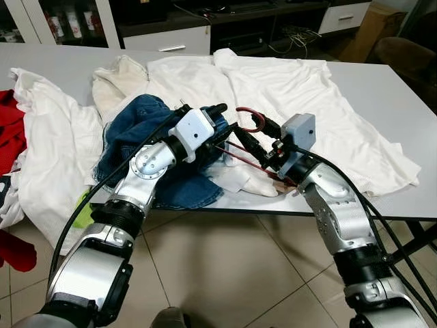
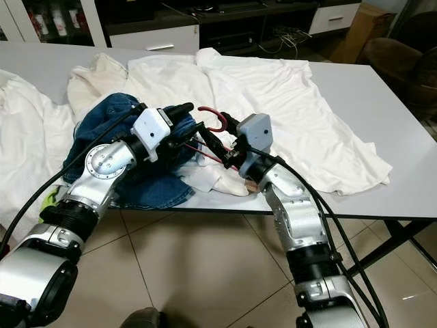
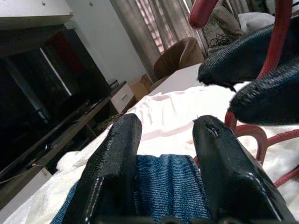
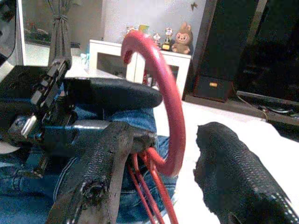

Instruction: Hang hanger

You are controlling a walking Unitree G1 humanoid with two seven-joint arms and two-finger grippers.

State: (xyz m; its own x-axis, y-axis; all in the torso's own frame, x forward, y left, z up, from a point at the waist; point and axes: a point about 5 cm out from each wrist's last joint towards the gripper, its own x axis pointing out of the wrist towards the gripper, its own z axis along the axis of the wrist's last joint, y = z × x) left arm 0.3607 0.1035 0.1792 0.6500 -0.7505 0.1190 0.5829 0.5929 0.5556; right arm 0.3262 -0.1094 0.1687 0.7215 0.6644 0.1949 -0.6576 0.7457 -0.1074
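Note:
The red wire hanger point(image 1: 253, 121) lies among clothes on the white table point(image 1: 382, 82), with its hook standing up. My right gripper point(image 1: 251, 134) reaches in from the near edge, fingers open around the hook point(image 4: 164, 79). The hook's neck leans on one finger point(image 4: 110, 163), and a small gap separates it from the other finger point(image 4: 233, 177). My left gripper point(image 1: 222, 116) is open just left of the hook, over a heap of blue jeans point(image 1: 136, 130). Denim point(image 3: 168, 182) shows between its fingers point(image 3: 117, 154). The hanger's lower wires run over the cloth.
White garments point(image 1: 293, 89) cover most of the table, and one hangs over the left edge point(image 1: 41, 157). Red cloth point(image 1: 8, 137) lies at the far left. A dark media cabinet point(image 1: 225, 20) stands behind the table, a brown chair point(image 1: 403, 55) at the back right. Tiled floor point(image 1: 225, 273) lies below.

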